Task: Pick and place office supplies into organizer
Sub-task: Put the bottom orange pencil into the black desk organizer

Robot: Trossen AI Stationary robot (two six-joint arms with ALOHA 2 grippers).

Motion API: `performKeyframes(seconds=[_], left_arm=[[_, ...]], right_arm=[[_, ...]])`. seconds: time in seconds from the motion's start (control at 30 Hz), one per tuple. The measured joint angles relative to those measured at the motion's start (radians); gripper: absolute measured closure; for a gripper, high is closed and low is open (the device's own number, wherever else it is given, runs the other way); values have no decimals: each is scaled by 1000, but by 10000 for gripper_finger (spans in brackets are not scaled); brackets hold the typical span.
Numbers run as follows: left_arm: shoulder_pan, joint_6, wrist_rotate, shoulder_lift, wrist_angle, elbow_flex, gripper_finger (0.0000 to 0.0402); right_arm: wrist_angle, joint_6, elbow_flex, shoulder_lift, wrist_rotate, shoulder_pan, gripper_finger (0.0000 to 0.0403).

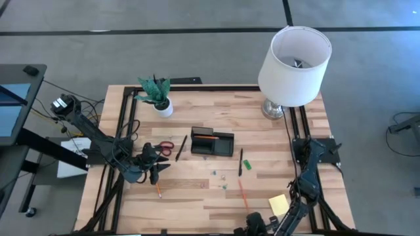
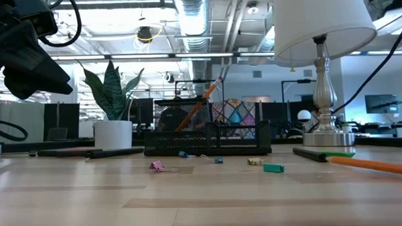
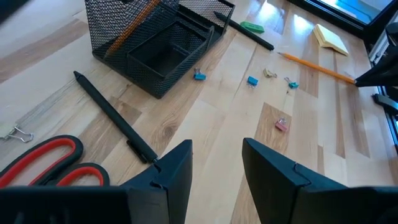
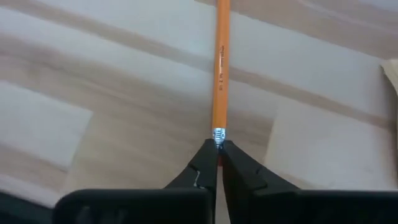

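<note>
Because the orange pencil [image 4: 220,68] is thin, stiff and very light, it should lift with almost no effort, but its smooth painted barrel looks slippery and a grip so near one end lets it swing or pivot between the fingers. A hold nearer the middle would balance it better (though the end grip keeps the long part free to drop into a compartment). In the right wrist view the right gripper [image 4: 218,155] is clenched on the pencil's eraser end, its two dark fingers [image 4: 200,171] pressed together just behind the metal band, with the barrel running straight away over the wooden table [image 4: 93,74]. Whether the pencil has left the wood cannot be told from these views. From above, this pencil [image 1: 242,195] lies on the near right part of the table, beside the yellow sticky-note pad [image 1: 278,204] and well apart from the black mesh organizer [image 1: 212,143] at the middle, which already holds another orange pencil [image 1: 207,137].

On the other side, the left gripper [image 3: 217,165] hovers part open and empty over the table near the red-handled scissors [image 3: 46,165] and a black pen [image 3: 115,118]. Small clips [image 3: 252,81] are scattered between the organizer and the held pencil; they are tiny and light, so they would be fiddly to pinch (judged from their look alone)
</note>
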Motion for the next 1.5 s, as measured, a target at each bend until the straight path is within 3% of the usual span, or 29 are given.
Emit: performKeyframes(seconds=[0.23, 0.4, 1.03, 1.2, 1.5], left_arm=[[0, 0, -1, 0, 0, 0, 265], [0, -2, -2, 0, 0, 0, 265], [0, -9, -2, 0, 3, 0, 265], [0, -5, -2, 0, 2, 0, 265], [0, -3, -2, 0, 0, 0, 265]], right_arm=[[2, -21, 66, 3, 48, 10, 400], [1, -72, 84, -10, 146, 10, 401], [-7, -337, 88, -192, 429, 0, 401], [26, -393, 88, -180, 417, -15, 402], [318, -608, 88, -116, 271, -41, 393]])
